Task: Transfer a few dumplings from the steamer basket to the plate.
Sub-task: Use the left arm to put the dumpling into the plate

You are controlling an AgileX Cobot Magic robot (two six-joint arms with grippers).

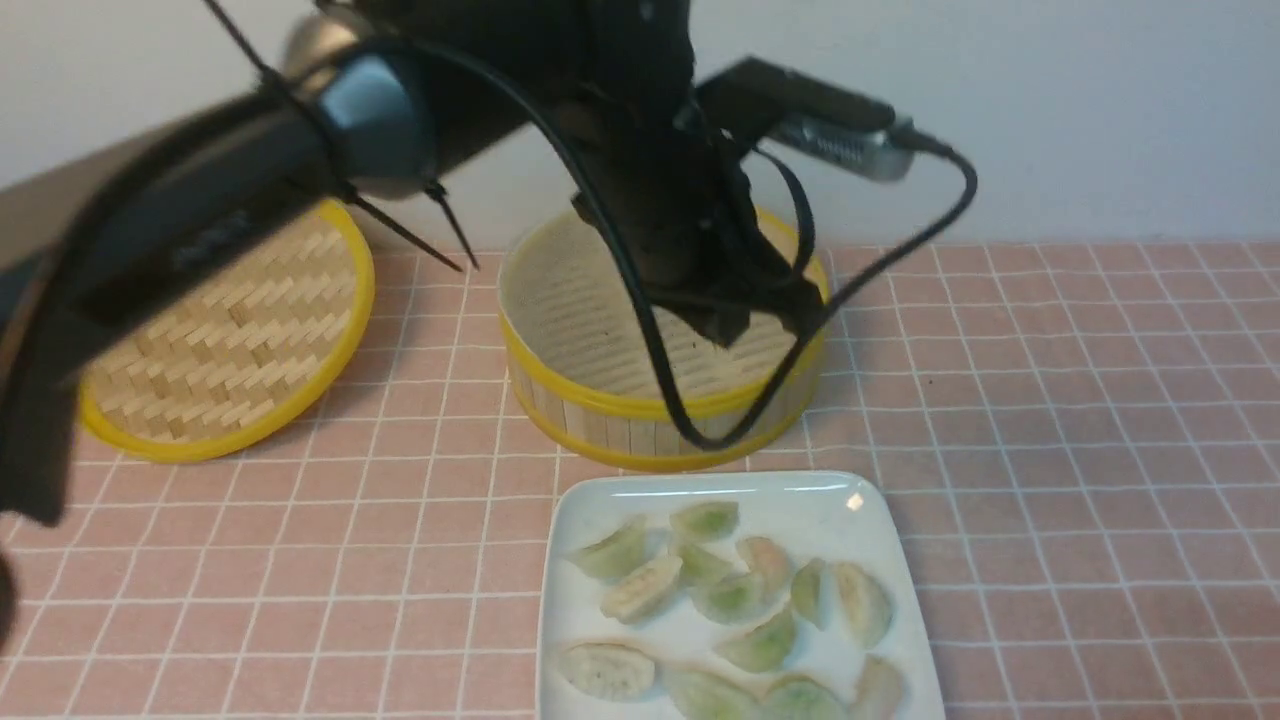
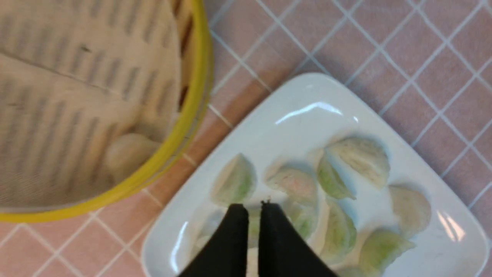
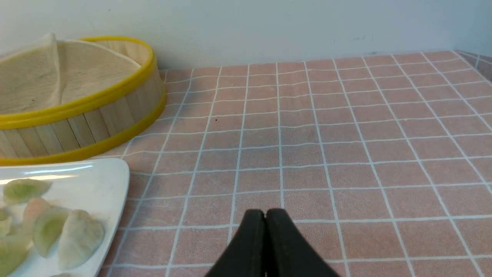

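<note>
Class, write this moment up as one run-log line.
left gripper: shut, empty, over basket | right gripper: shut, empty | dumplings: many on plate, one visible in basket

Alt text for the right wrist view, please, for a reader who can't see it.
A closed black gripper points toward a table with a pink-and-white checked covering. At one side, a white glossy square plate holds pale green and cream-pink dumplings near a round yellow-rimmed bamboo basket.
</note>
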